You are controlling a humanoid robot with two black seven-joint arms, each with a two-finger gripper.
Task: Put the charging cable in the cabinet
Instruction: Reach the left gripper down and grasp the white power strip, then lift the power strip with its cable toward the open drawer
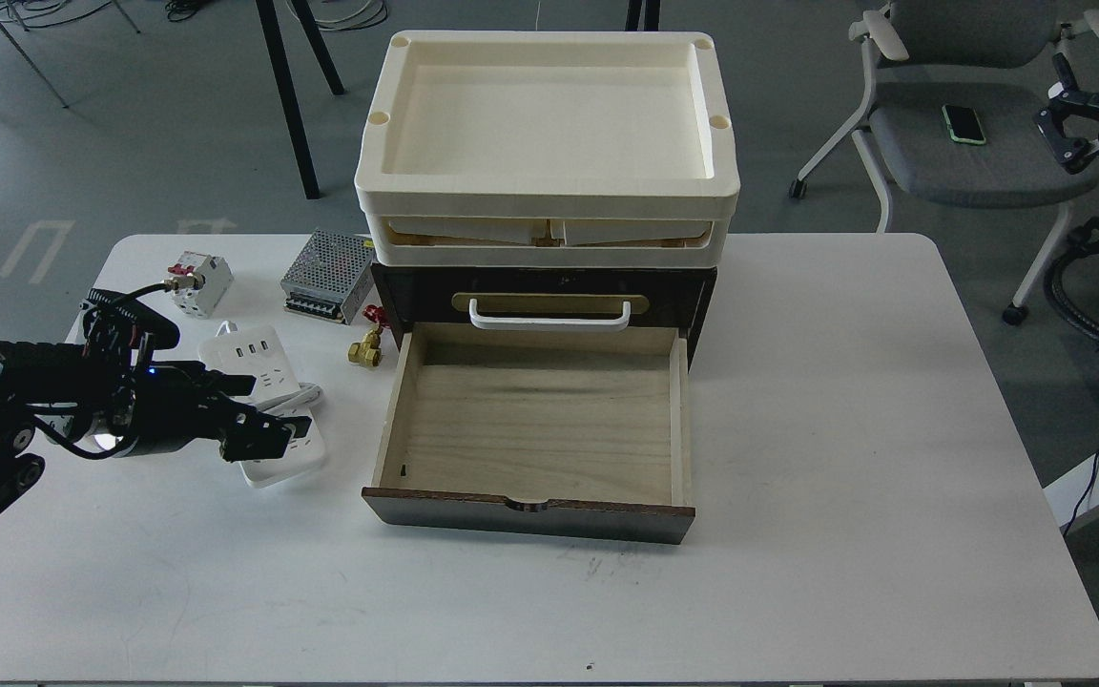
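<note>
The left tool came in low from the left edge of the table, its two dark fingers parted and set over the middle of the charging cable, one finger toward the far side and one toward the near side; whether either finger touched the white body could not be told, and nothing showed it clamped. The charging cable lay directly under and just beyond that tool, on the table left of the cabinet, with its long axis running from far-left to near-right, so the fingers stood roughly across its width. It looked like a white rectangular strip with a row of sockets showing at its far end, a white cord looped about its middle and bulging out toward the right, and its near end poking out beneath the tool. Further right, the drawer of the cabinet stood pulled out toward the viewer, its pale wood floor bare, its left wall near the strip's right side. By my judgement the coming move turned on this: the strip had to be carried rightward over that left wall, and the left arm was plainly the nearer. The right tool hung far off at the upper right, its fingers apart and holding nothing.
</note>
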